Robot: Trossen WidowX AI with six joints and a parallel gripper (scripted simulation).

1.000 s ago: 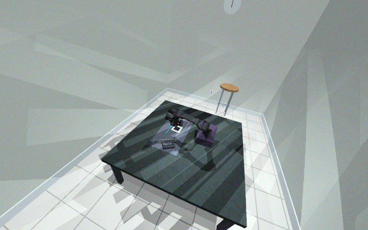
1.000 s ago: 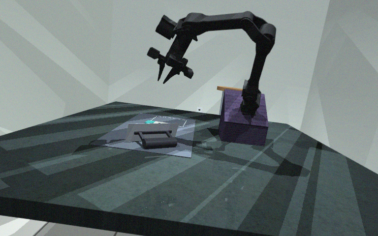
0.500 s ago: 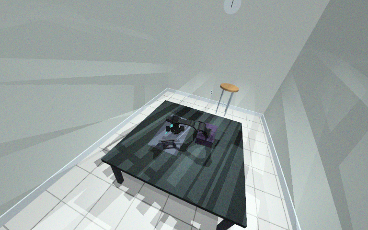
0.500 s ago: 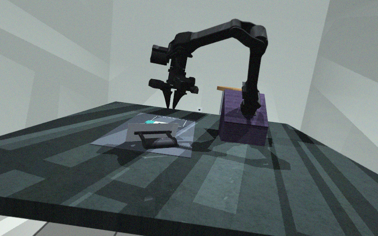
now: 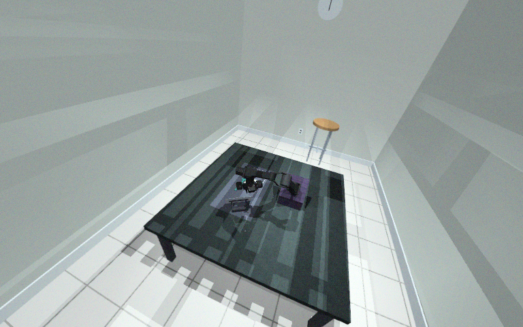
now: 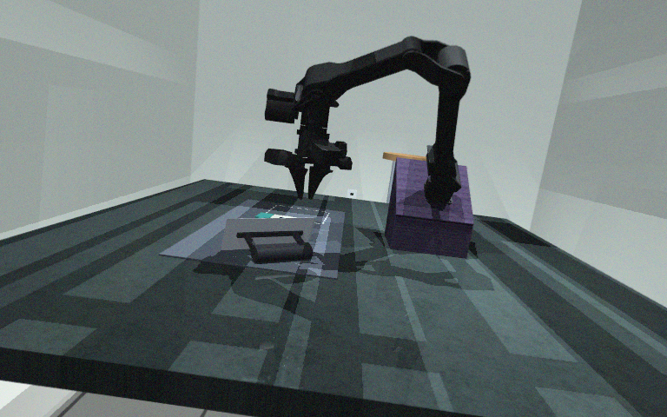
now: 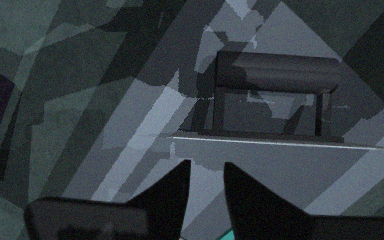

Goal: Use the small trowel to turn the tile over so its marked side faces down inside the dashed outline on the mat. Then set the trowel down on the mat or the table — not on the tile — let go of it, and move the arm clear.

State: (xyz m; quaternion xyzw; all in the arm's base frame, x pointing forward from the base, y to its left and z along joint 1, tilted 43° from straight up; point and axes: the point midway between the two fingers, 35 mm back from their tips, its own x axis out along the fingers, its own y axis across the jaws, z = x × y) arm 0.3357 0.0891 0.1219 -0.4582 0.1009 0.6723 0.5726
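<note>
The trowel (image 5: 240,206) (image 6: 280,252) (image 7: 277,72) has a thin grey plate standing upright on its edge and a dark bar handle; it stands on the front part of the mat (image 5: 221,200) (image 6: 184,248) (image 7: 130,125). The white tile (image 6: 290,216) lies flat behind it, mostly hidden by the plate; part of a dark mark shows. The dashed outline (image 6: 327,213) is on the mat's back part, partly hidden. My gripper (image 6: 305,198) (image 7: 207,167) points down above the mat, behind the trowel, touching nothing. Its fingers are slightly apart and empty.
A teal piece (image 5: 243,180) (image 6: 264,215) (image 7: 228,235) lies beside the tile. The arm's base stands on a purple block (image 5: 291,200) (image 6: 427,233) to the right of the mat. A round stool (image 5: 326,124) stands behind the dark table (image 5: 265,246) (image 6: 314,334).
</note>
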